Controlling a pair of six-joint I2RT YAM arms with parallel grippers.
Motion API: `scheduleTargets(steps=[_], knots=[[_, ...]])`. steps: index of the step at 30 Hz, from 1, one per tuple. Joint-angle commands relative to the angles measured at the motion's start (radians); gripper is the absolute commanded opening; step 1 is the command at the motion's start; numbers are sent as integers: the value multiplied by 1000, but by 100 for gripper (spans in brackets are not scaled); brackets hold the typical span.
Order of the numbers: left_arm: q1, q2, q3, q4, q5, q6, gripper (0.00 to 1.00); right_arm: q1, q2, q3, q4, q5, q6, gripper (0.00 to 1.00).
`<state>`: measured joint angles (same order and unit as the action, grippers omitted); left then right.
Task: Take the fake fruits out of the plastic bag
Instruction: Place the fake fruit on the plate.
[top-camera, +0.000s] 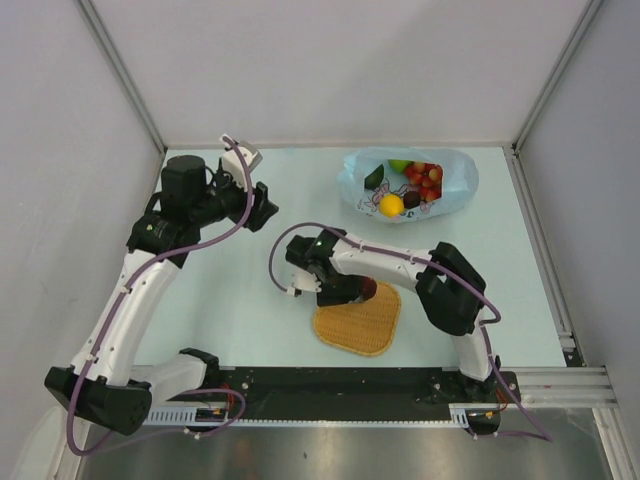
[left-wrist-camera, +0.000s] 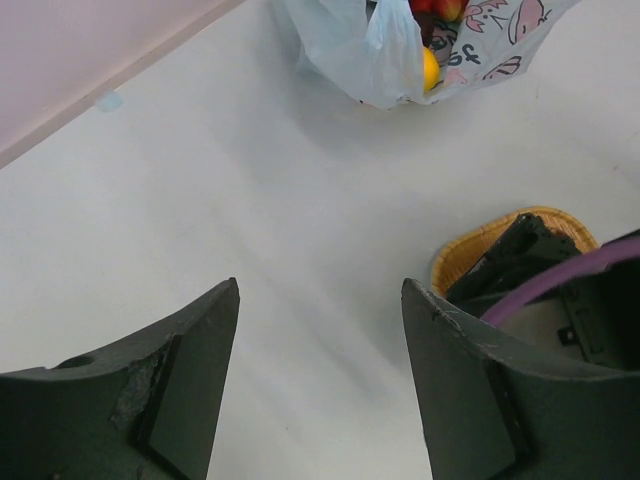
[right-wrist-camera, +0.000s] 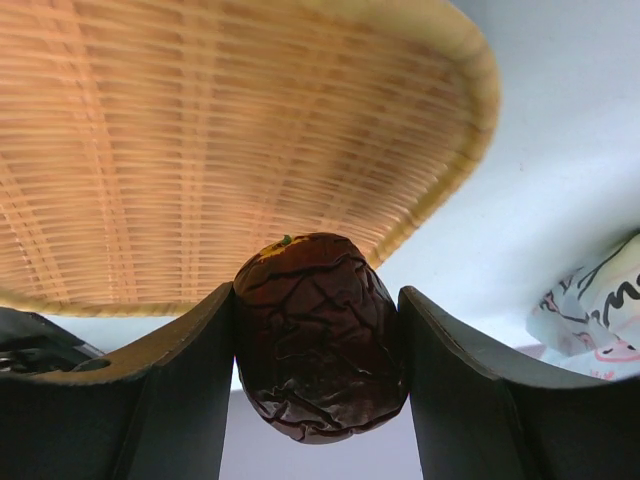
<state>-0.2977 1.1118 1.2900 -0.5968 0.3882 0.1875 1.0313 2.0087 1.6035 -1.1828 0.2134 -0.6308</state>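
The pale blue plastic bag (top-camera: 455, 178) lies open at the far right of the table. Inside it I see a yellow lemon (top-camera: 391, 205), a green apple (top-camera: 399, 166), a dark avocado (top-camera: 374, 178), red berries (top-camera: 426, 180) and a dark plum (top-camera: 411, 200). My right gripper (top-camera: 368, 291) hangs over the woven tray's far edge, shut on a wrinkled dark plum (right-wrist-camera: 320, 335) that fills the gap between its fingers. My left gripper (left-wrist-camera: 320, 300) is open and empty above bare table, left of the bag (left-wrist-camera: 370, 50), with the lemon (left-wrist-camera: 431, 70) showing through the bag's mouth.
The woven orange tray (top-camera: 357, 325) sits near the front middle, with nothing visible on it. The right arm's links (top-camera: 450, 285) arch between the tray and the bag. Grey walls close the table at the back and on both sides.
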Motion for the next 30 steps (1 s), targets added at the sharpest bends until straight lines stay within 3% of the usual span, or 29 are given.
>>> scheduleTargets(steps=[1, 8, 10, 12, 15, 20, 21, 30], knots=[[8, -10, 15, -4, 35, 3, 71, 50, 65, 64, -41, 115, 29, 19], [8, -12, 14, 23, 24, -6, 71, 78, 130, 112, -32, 126, 36, 20], [8, -9, 15, 28, 26, -20, 71, 82, 136, 105, -29, 121, 39, 26], [8, -7, 17, 31, 34, -28, 71, 82, 143, 107, -24, 124, 36, 39], [8, -13, 15, 31, 43, -31, 72, 84, 154, 114, -18, 123, 36, 74], [8, -13, 20, 28, 55, -37, 72, 84, 153, 118, -18, 95, 37, 89], [6, -13, 23, 28, 58, -40, 72, 84, 153, 131, -27, 72, 34, 99], [11, 6, 81, 12, 74, -40, 72, 55, 85, 274, -80, -184, 59, 100]])
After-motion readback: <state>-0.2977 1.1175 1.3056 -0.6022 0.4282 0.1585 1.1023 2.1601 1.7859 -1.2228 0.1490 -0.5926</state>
